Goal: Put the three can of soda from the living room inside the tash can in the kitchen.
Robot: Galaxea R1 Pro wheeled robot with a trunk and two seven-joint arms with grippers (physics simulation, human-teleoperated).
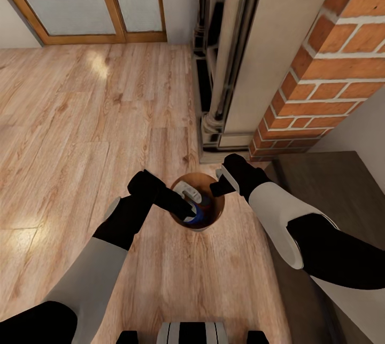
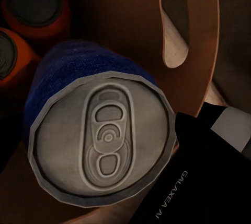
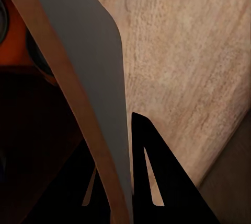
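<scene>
Jaws of left gripper [image 1: 188, 206] grip the blue can [image 2: 99, 130] inside the trash can [image 1: 214, 216], axis tilted, above two orange cans [image 2: 31, 12]. Right gripper [image 3: 123, 182] pinches the bin's right wall.

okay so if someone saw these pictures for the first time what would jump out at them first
First, the dark blue soda can, its silvery top facing the left wrist camera, held by the left gripper inside the small brown-lined bin. Two orange cans lie deeper in that bin. The right gripper clamps the bin's rim, above a warm wood floor beside a red brick chimney.
</scene>
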